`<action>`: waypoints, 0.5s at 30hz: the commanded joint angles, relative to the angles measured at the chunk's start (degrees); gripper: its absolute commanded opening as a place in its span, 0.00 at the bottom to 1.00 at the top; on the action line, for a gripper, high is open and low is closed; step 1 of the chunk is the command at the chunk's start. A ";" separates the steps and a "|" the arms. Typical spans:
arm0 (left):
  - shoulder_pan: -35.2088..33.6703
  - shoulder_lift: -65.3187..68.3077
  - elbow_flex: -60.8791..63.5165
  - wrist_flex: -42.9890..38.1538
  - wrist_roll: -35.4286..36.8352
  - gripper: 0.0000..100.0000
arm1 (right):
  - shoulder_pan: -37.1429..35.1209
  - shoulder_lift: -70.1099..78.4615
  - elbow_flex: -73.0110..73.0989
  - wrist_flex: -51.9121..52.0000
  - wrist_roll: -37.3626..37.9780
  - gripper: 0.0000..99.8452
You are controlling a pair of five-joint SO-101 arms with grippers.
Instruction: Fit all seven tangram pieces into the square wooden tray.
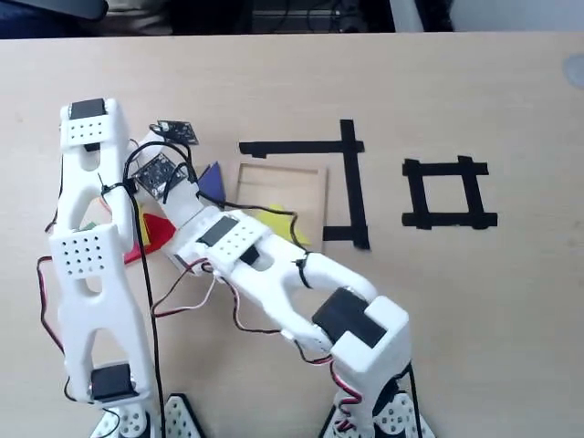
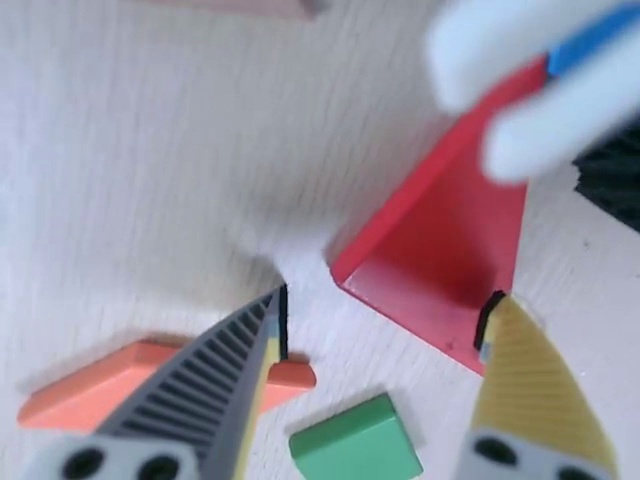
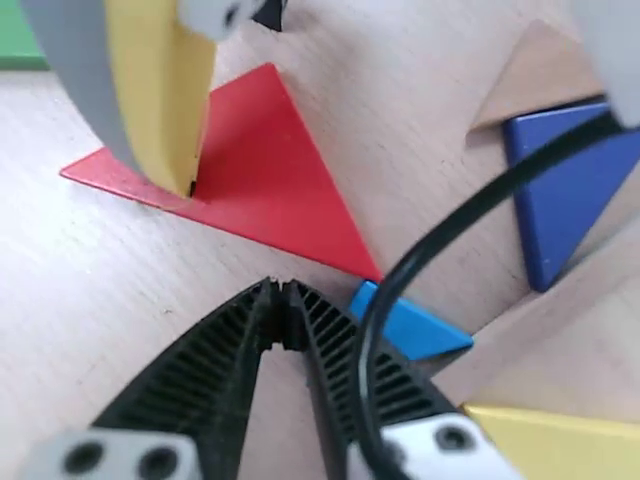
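Where one red triangle (image 2: 440,250) rests, one green piece (image 2: 355,447)

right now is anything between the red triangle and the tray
Yes. The right arm lies between the red triangle and the tray, its fingers shut by the triangle's corner.

The worktop (image 1: 456,91) is pale wood grain, crossed by black tape (image 1: 349,182). The tray (image 1: 324,196) is light bare wood. Pieces: a red triangle (image 3: 270,170), a dark blue triangle (image 3: 565,190), a light blue triangle (image 3: 410,325), a yellow piece (image 3: 570,445), a green block (image 2: 355,445), an orange piece (image 2: 90,385). The left fingers (image 2: 200,390) are ribbed, one grey, one yellow; the right fingers (image 3: 200,380) ribbed black. The arms (image 1: 91,255) are white.
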 commanded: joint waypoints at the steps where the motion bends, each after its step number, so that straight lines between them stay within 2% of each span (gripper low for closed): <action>1: -0.48 -0.70 -1.27 0.62 -0.09 0.32 | 0.70 -0.22 -3.56 0.44 -0.44 0.01; 9: -0.66 -0.70 -1.27 0.62 -0.09 0.32 | 0.88 0.13 -4.35 0.62 -0.53 0.01; 15: -0.40 -0.70 -1.36 0.62 -0.09 0.32 | 1.05 3.65 -10.15 6.15 -0.53 0.01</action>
